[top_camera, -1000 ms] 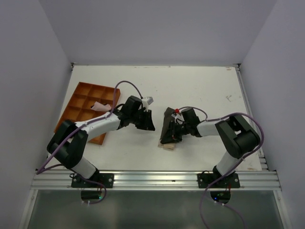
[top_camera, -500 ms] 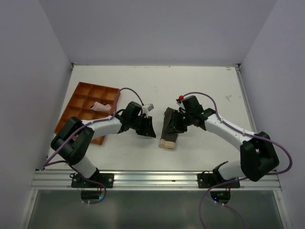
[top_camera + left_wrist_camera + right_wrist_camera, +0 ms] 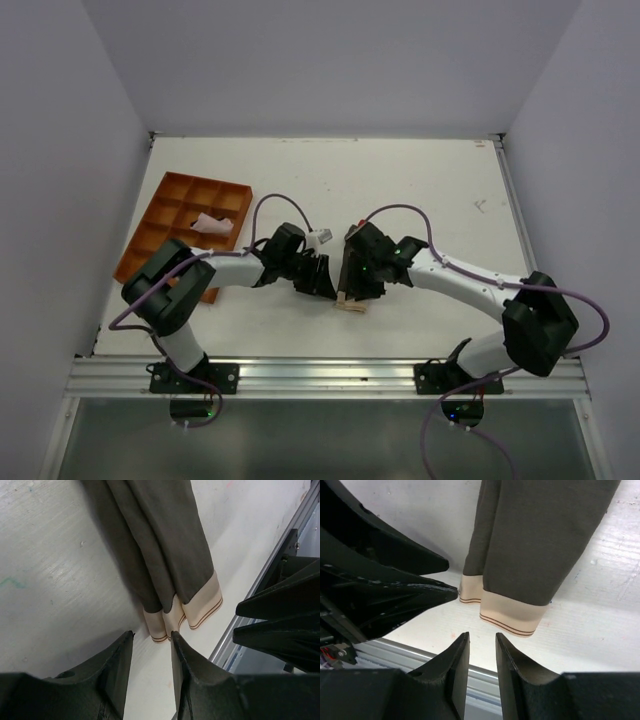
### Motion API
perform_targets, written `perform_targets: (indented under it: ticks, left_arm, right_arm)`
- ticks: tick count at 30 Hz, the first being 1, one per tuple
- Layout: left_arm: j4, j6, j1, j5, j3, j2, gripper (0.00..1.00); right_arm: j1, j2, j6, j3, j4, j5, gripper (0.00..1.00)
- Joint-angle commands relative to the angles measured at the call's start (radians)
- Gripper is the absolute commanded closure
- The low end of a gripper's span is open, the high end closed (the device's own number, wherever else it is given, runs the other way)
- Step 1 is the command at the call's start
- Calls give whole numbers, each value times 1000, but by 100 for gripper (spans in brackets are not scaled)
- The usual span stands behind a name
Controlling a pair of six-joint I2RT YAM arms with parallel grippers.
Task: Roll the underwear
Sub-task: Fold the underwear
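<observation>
The underwear [image 3: 349,264] lies on the white table folded into a long narrow strip, dark brownish-grey, with its tan waistband [image 3: 350,303] at the near end. In the left wrist view the underwear [image 3: 160,545] ends in a waistband [image 3: 200,605] just beyond my left gripper [image 3: 152,635], which is slightly open and empty. In the right wrist view the underwear [image 3: 540,540] and waistband [image 3: 512,612] lie just beyond my right gripper [image 3: 482,636], also slightly open and empty. From above, the left gripper [image 3: 322,283] is left of the strip and the right gripper [image 3: 362,280] is over its right side.
An orange compartment tray [image 3: 160,225] sits at the left with a small pale pink cloth [image 3: 213,223] in it. An aluminium rail [image 3: 330,375] runs along the table's near edge. White walls close in the left, right and back.
My right gripper left the strip, swung out, and came back over its near right side. My left gripper moved right, close to the waistband end. The underwear now lies flat.
</observation>
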Motion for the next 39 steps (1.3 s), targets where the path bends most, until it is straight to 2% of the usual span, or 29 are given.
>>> perform_targets:
  ticks: [1,11,22,34,36,39]
  left_arm:
    - [71,-14,-6,24,-2,26,60]
    - [91,-30,-11,28,3,52,66]
    - [97,-40,-12,22,0,59,66]
    - [102,-44,-14,22,-3,56,66]
    - [104,-44,-14,24,-5,56,66]
    - [107,-47,-15,19,-7,53,66]
  right_arm:
    - [33,40,42,71,-16,89,68]
    - [79,131,83,133,-61,192,68]
    - [127,192,97,182,-137,287,69]
    - [153,266,109,234,-183,320,71]
    - [153,275,111,242,-191,328,72]
    - [153,287,112,249,-194,327,79]
